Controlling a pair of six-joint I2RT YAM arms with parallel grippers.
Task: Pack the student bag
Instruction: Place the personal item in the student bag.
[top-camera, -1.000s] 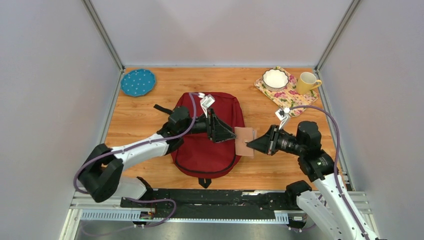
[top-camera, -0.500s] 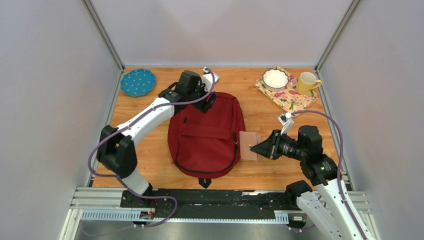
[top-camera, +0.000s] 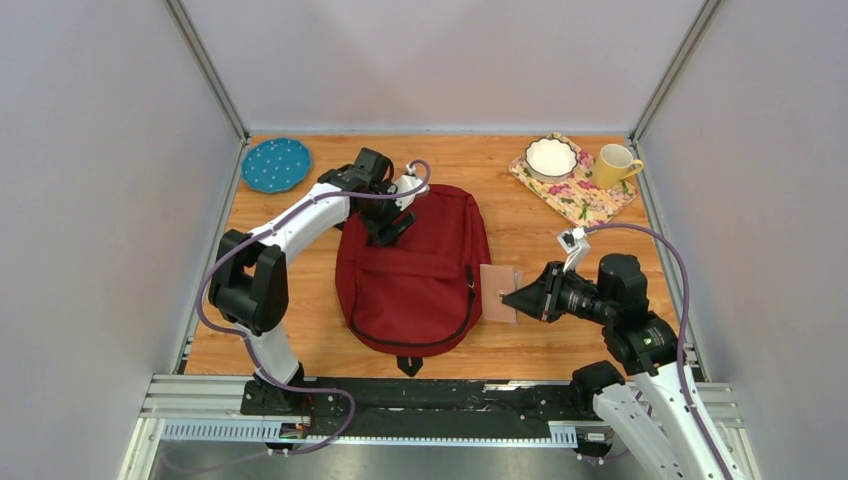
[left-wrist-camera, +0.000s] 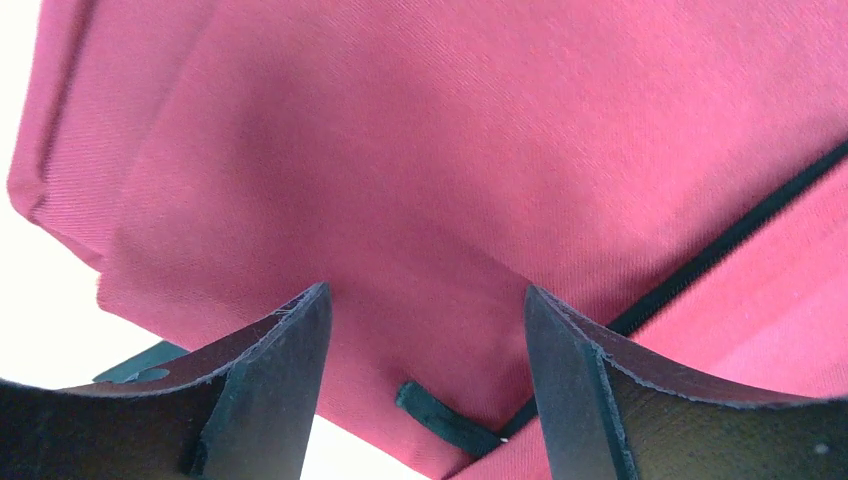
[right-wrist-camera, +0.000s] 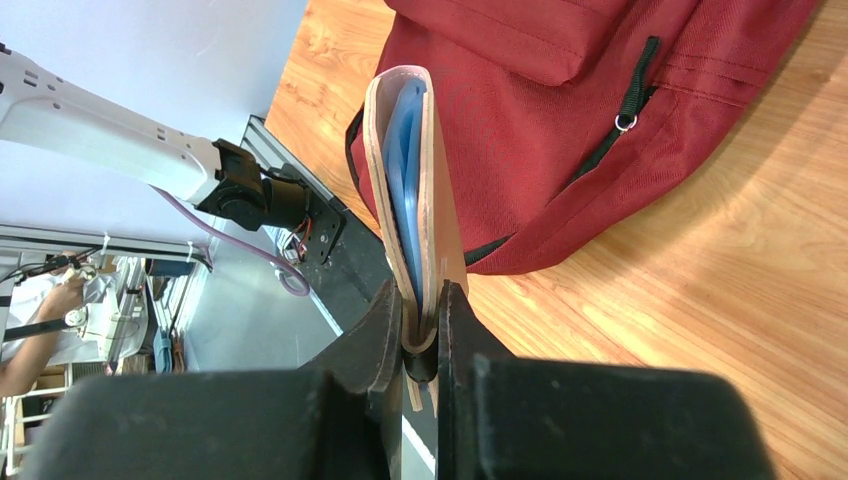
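The dark red student bag (top-camera: 415, 275) lies flat in the middle of the table, with its rounded top at the near end. My left gripper (top-camera: 387, 228) is open just above the bag's far left part. In the left wrist view its jaws (left-wrist-camera: 425, 340) straddle red fabric (left-wrist-camera: 450, 150) and a black zipper pull (left-wrist-camera: 445, 418) without touching them. My right gripper (top-camera: 513, 297) is shut on a tan notebook with blue inner sheets (top-camera: 497, 292), right of the bag. The right wrist view shows the notebook (right-wrist-camera: 415, 200) on edge in the jaws (right-wrist-camera: 422, 300), with the bag (right-wrist-camera: 560, 110) behind it.
A blue dotted plate (top-camera: 276, 165) sits at the far left corner. A floral cloth (top-camera: 582, 200) at the far right carries a white bowl (top-camera: 551, 157) and a yellow mug (top-camera: 614, 165). Grey walls close in both sides.
My left arm swung from the bag's right side to its far end, then came down over the far left part. The right gripper and notebook shifted slightly right.
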